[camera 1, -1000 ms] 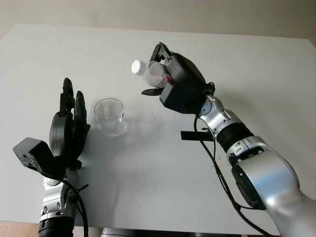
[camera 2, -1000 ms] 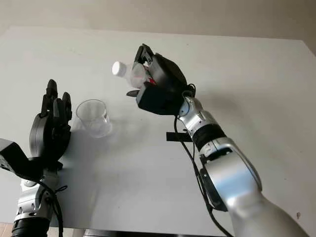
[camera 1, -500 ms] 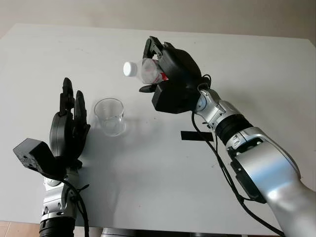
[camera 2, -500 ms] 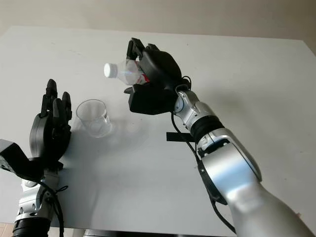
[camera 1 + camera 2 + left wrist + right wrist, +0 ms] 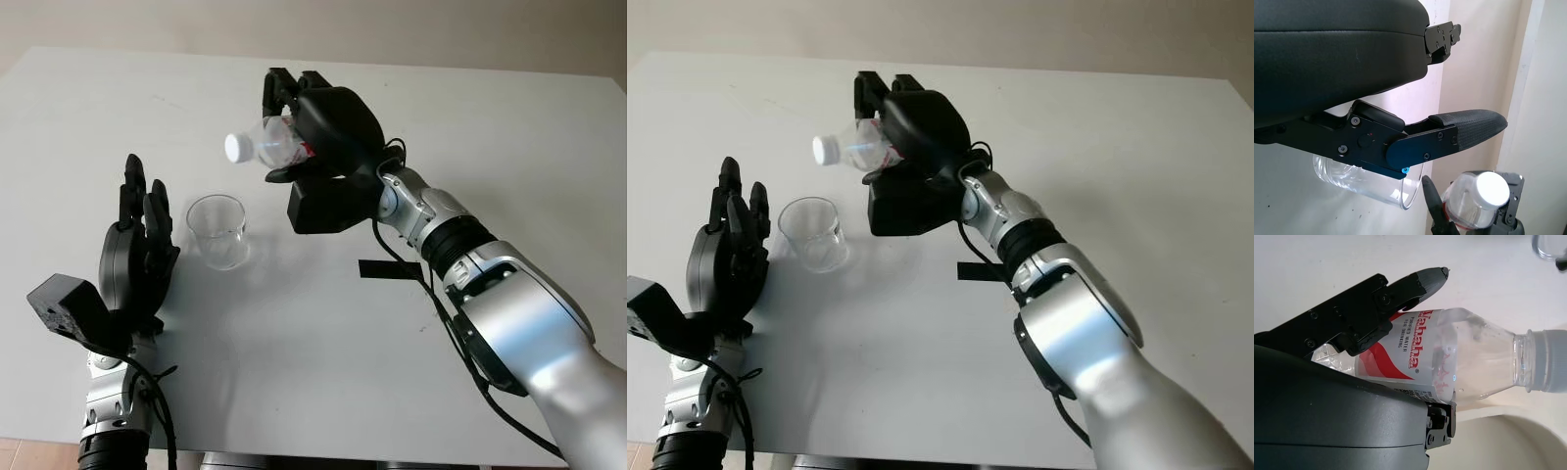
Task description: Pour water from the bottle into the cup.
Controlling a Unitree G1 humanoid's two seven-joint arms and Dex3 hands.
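Observation:
My right hand (image 5: 294, 127) is shut on a clear plastic bottle (image 5: 266, 145) with a white cap (image 5: 235, 147) and a red-and-white label (image 5: 1400, 357). It holds the bottle tipped almost level in the air, cap pointing left, above and a little right of the cup. The clear empty cup (image 5: 217, 230) stands upright on the white table (image 5: 294, 333). My left hand (image 5: 137, 245) is open, upright just left of the cup, not touching it. In the left wrist view the cup (image 5: 1366, 181) sits behind my finger (image 5: 1469, 129), with the bottle cap (image 5: 1491, 188) beyond.
A short black strip (image 5: 387, 270) lies on the table under my right forearm. The table's far edge meets a beige wall (image 5: 392, 29). Black cables run along both arms.
My right hand has carried the bottle left toward the cup and tipped it further over, the cap now lower and nearer the cup. The left hand and cup have not moved.

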